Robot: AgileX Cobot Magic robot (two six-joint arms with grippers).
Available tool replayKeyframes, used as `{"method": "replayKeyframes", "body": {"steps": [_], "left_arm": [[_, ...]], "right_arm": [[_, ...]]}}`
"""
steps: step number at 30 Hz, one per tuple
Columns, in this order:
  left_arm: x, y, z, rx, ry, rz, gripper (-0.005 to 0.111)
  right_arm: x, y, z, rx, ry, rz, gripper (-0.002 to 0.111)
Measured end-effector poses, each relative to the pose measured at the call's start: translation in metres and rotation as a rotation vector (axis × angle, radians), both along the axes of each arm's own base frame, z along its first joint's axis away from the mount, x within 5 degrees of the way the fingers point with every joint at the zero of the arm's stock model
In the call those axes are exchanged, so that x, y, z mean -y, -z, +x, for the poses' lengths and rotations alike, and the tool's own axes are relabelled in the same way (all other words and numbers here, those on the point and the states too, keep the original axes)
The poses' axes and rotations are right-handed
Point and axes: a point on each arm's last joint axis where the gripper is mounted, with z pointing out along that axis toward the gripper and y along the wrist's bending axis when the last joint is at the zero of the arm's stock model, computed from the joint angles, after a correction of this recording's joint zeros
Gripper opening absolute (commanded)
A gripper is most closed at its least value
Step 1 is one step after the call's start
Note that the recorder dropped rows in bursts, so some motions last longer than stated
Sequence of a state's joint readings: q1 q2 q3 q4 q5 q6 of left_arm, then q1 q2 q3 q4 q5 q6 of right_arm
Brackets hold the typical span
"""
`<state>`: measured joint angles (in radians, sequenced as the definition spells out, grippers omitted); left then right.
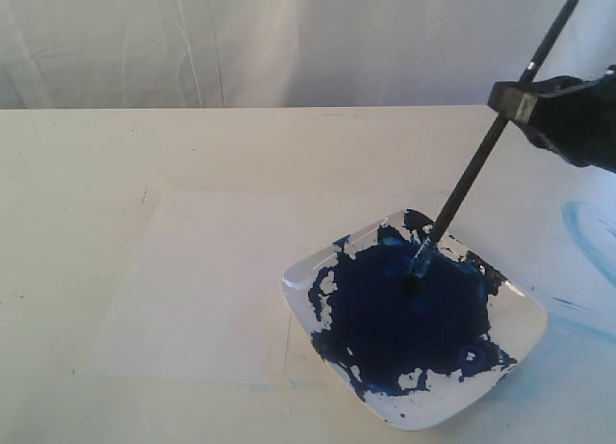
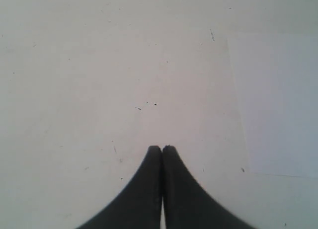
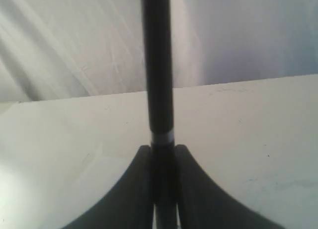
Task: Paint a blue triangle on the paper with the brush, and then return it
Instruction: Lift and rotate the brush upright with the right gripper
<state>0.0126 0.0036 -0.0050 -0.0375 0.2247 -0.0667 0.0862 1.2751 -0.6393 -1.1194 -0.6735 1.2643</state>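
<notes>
The brush (image 1: 478, 171) leans steeply, its black handle gripped in my right gripper (image 1: 513, 99) at the upper right, which is shut on it. Its tip (image 1: 417, 271) sits in the dark-blue paint on the white square plate (image 1: 520, 314). In the right wrist view the handle (image 3: 158, 65) rises from between the shut fingers (image 3: 144, 162). The paper (image 1: 207, 290) lies flat left of the plate, blank; no blue triangle shows on it. My left gripper (image 2: 162, 148) is shut on nothing, hovering over bare table beside the paper's edge (image 2: 278, 105).
A faint pale-blue curved smear (image 1: 587, 234) marks the table right of the plate. A white curtain (image 1: 241, 39) hangs behind the table's far edge.
</notes>
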Motion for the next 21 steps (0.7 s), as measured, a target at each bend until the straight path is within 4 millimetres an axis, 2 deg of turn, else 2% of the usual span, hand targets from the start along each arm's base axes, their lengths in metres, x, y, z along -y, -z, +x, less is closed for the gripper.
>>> {"method": "replayKeyframes", "body": {"steps": [5,12,21], "left_arm": [[0.0,0.0,0.0,0.0,0.0,0.0,0.0],[0.0,0.0,0.0,0.0,0.0,0.0,0.0],[0.0,0.0,0.0,0.0,0.0,0.0,0.0]], "right_arm": [[-0.006,-0.001,-0.005,0.092,-0.122,-0.114,0.0],[-0.008,0.001,-0.007,0.155,-0.169,-0.197,0.0],[-0.013,0.019,0.0,0.141,-0.263,-0.229,0.0]]}}
